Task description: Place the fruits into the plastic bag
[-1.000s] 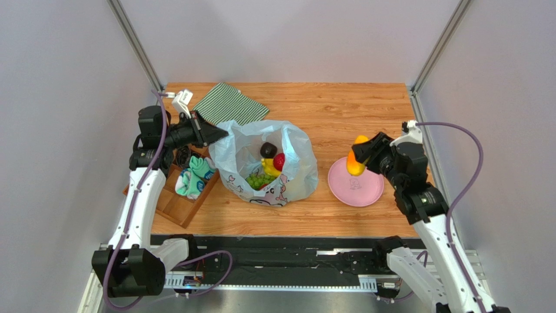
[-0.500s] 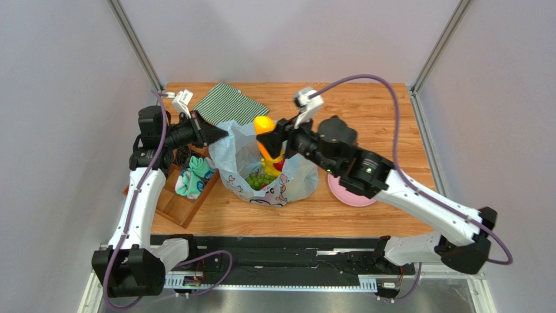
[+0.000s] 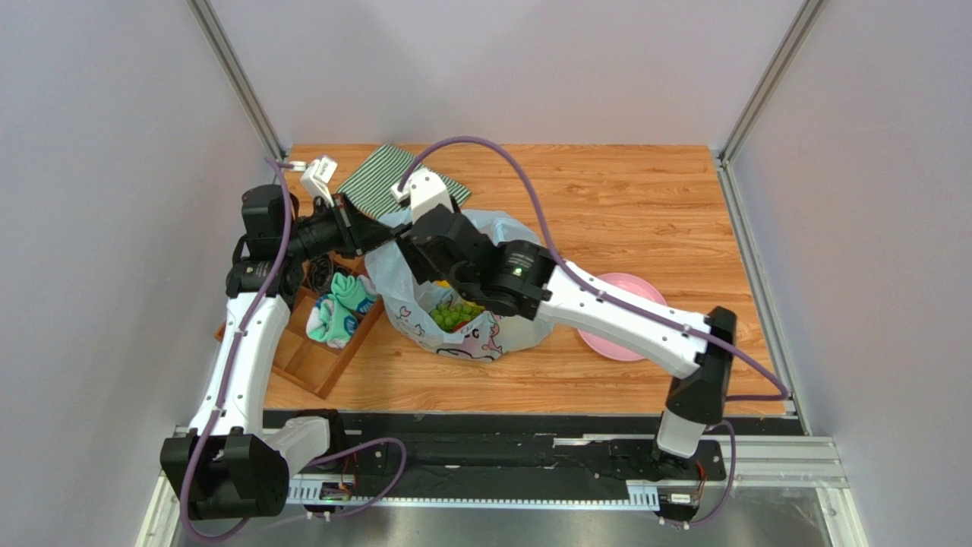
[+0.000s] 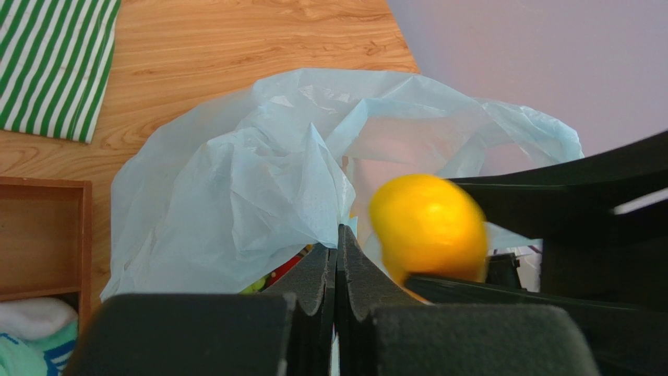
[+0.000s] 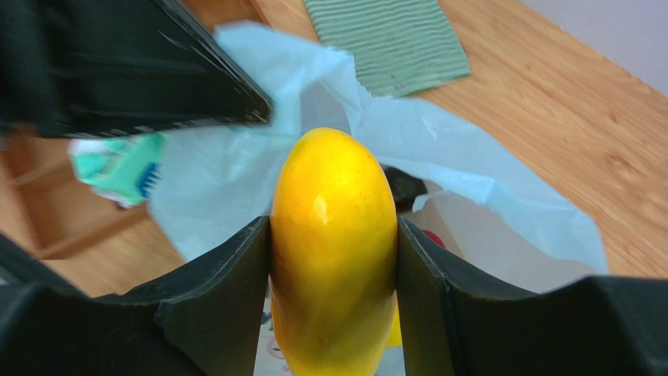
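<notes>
Mango in right hand — long axis across fingers.

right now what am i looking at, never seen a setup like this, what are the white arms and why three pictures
These are two robot arms bolted at the near edge of a wooden table. One picture looks down from above. The other two come from small cameras on each arm's wrist, looking past its own fingers. The left end effector is shut, pinching the rim of a pale-blue plastic bag. The right end effector grips a yellow mango at the bag's mouth. Green grapes already lie inside. Also on the table are a green striped cloth, a pink plate and a wooden tray with rolled socks.
</notes>
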### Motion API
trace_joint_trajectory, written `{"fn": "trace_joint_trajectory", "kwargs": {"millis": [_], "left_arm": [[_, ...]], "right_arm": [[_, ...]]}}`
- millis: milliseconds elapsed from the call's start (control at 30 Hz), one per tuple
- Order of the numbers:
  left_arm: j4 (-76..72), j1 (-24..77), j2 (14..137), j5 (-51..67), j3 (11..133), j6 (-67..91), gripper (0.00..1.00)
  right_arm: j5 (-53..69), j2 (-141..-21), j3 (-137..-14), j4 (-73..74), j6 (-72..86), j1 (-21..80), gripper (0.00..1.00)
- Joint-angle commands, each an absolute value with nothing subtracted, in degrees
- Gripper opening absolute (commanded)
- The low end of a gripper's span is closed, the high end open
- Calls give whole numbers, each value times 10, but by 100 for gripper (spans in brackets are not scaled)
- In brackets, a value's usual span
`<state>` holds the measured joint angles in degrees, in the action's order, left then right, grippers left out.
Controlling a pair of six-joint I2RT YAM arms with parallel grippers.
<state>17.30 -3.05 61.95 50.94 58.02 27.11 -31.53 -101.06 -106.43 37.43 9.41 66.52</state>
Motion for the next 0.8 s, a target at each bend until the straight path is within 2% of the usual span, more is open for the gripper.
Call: {"fn": "trace_joint_trajectory", "kwargs": {"millis": [0, 167, 467, 567, 600, 667, 700, 767], "left_arm": [[156, -33, 615, 519, 586, 271, 0], [155, -33, 615, 520, 586, 272, 0], [156, -33, 617, 521, 585, 272, 0], [156, -33, 618, 521, 586, 271, 0], [156, -33, 617, 521, 586, 271, 0], [156, -33, 617, 521, 586, 272, 0], [156, -33, 617, 522, 586, 272, 0], [156, -33, 617, 521, 586, 272, 0]], "right_arm": [[-375, -1055, -1080, 467, 110, 643, 24], [-319, -1057, -1043, 447, 118, 624, 25], [-229, -1122, -1052, 441, 150, 624, 27], [-209, -1135, -1053, 438, 154, 623, 37], [-206, -1136, -1053, 437, 154, 623, 50], [-204, -1136, -1052, 438, 159, 621, 60], [-202, -1134, -1049, 438, 161, 621, 69], [-196, -1128, -1049, 437, 160, 619, 94]]}}
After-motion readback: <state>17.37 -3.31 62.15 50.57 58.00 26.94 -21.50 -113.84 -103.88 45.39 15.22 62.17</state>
